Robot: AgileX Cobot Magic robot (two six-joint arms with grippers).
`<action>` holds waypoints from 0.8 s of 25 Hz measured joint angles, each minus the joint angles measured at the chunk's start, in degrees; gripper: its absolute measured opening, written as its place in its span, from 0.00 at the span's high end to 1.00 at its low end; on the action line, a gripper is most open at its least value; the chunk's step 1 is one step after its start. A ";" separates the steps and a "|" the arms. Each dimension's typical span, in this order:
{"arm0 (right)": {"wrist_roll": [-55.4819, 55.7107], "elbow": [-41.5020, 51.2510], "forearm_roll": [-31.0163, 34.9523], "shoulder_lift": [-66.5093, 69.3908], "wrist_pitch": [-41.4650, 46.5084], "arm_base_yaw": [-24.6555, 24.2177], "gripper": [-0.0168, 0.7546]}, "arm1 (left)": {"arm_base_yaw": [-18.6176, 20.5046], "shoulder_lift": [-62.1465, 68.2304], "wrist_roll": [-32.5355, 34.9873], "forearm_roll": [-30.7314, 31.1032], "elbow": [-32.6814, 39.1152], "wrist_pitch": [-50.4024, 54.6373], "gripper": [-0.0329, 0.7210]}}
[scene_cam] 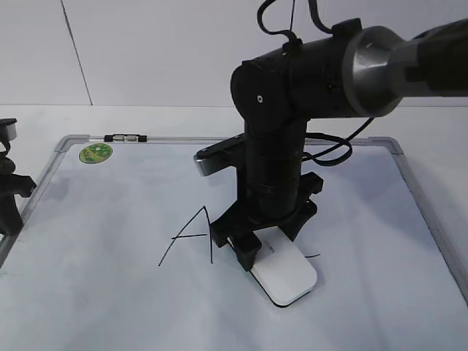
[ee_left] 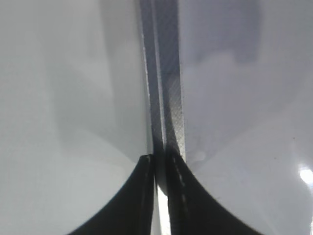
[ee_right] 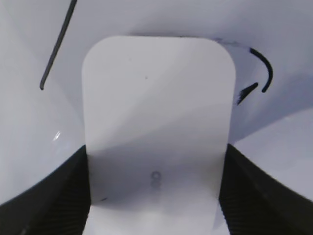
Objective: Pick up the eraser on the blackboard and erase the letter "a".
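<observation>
The blackboard (scene_cam: 110, 292) is a white board with a grey frame, lying flat. My right gripper (scene_cam: 267, 245) is shut on the white eraser (scene_cam: 289, 276), which lies flat on the board just right of the angular capital "A" (scene_cam: 191, 235). In the right wrist view the eraser (ee_right: 156, 98) fills the space between the jaws (ee_right: 155, 161). Of the letter "a" only short black strokes (ee_right: 264, 73) show beside the eraser's right corner, seen as a small mark (scene_cam: 313, 256) in the exterior view. The rest is hidden or gone. My left gripper (ee_left: 159, 169) is shut and empty over the board's frame (ee_left: 166, 73).
A round green sticker (scene_cam: 96, 153) sits in the board's far left corner. A small dark clip (scene_cam: 126, 137) lies on the top frame. My left arm (scene_cam: 9, 197) rests at the board's left edge. A stroke of the capital "A" (ee_right: 56, 49) shows left of the eraser.
</observation>
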 joint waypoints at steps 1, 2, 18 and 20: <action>0.56 0.00 -0.79 0.00 -0.28 0.10 0.26 | 0.00 0.00 0.00 0.00 0.00 0.00 0.90; 1.33 0.00 -1.80 0.00 -0.79 0.10 0.26 | 0.00 0.00 0.00 0.00 0.00 0.00 0.90; 4.33 -0.81 -3.48 0.97 -2.75 -9.71 0.26 | 0.00 0.00 0.00 -0.22 0.00 -0.77 0.90; 4.33 -0.81 -3.59 0.97 -2.75 -10.30 0.26 | 0.00 0.00 0.00 -0.22 0.00 -0.77 0.90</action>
